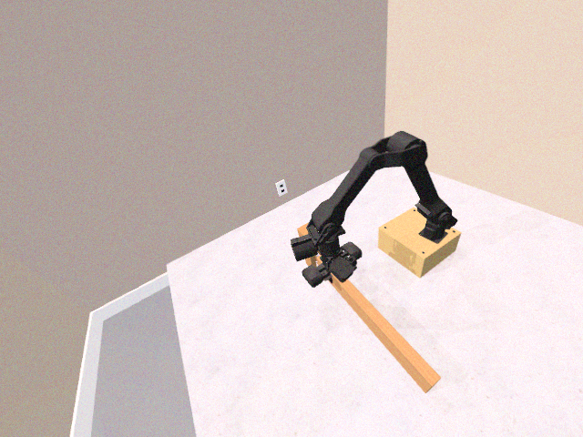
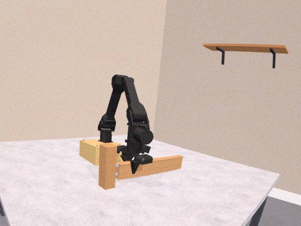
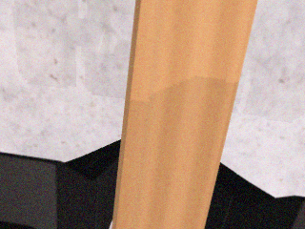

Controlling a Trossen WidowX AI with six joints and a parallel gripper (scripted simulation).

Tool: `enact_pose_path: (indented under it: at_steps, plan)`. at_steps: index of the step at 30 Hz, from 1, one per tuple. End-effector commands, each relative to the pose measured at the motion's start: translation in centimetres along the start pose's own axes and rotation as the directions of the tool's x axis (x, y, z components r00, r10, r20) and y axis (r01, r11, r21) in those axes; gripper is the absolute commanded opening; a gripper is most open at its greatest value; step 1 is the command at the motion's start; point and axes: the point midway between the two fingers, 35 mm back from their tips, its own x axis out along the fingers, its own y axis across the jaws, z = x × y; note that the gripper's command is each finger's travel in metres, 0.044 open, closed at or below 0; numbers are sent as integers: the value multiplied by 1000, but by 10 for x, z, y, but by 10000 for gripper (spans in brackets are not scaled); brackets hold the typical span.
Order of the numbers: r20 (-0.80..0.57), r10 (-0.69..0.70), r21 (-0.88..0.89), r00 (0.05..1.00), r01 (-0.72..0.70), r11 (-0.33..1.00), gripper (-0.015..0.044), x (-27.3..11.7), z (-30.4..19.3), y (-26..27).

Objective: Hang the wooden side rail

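"Where is the long wood rail (image 1: 383,329) (image 2: 167,165) (image 3: 183,95)?"

"The black gripper (image 1: 324,277) (image 2: 128,164) (image 3: 160,149) is pinching it near one end, just beside the standing post (image 2: 106,167)."

"Do you see the hooks (image 2: 116,169)?"

"Yes, two shiny bits between the rail and the post. I can't tell if they touch the pins. The surface (image 1: 263,367) (image 2: 158,201) (image 3: 57,95) is under it all."
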Motion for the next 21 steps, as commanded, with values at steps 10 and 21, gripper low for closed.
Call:
enact_pose_path:
  at_steps: [10,21]
  plan:
    - [-5,-3,-4,1000,3,1000,0,-1,-3,0]
    - [-5,-4,-4,1000,4,1000,0,-2,-4,-2]
